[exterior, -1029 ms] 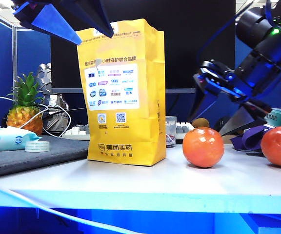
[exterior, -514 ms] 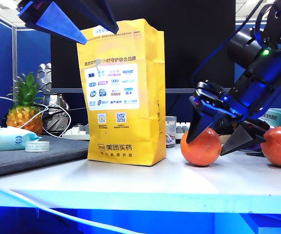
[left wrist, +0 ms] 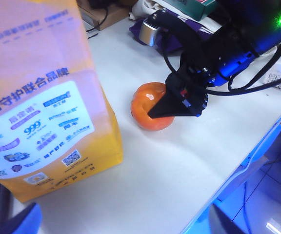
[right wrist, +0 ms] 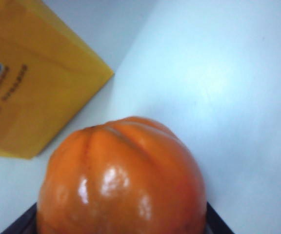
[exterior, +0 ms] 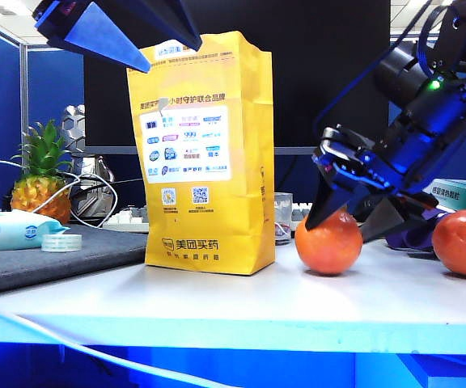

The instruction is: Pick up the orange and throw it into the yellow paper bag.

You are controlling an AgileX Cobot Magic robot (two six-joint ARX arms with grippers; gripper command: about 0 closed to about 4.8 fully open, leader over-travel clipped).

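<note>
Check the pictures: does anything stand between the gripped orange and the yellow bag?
Nothing visible does. The right gripper is shut on the orange, and only bare table separates it from the bag.

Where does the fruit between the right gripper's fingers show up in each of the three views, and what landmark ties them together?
Exterior view: the orange sits right of centre on the table, right gripper shut on it.
Left wrist view: the orange lies mid-frame, partly behind the right gripper.
Right wrist view: the orange fills the lower middle.
Shared landmark: the yellow paper bag, beside it in all three.
</note>
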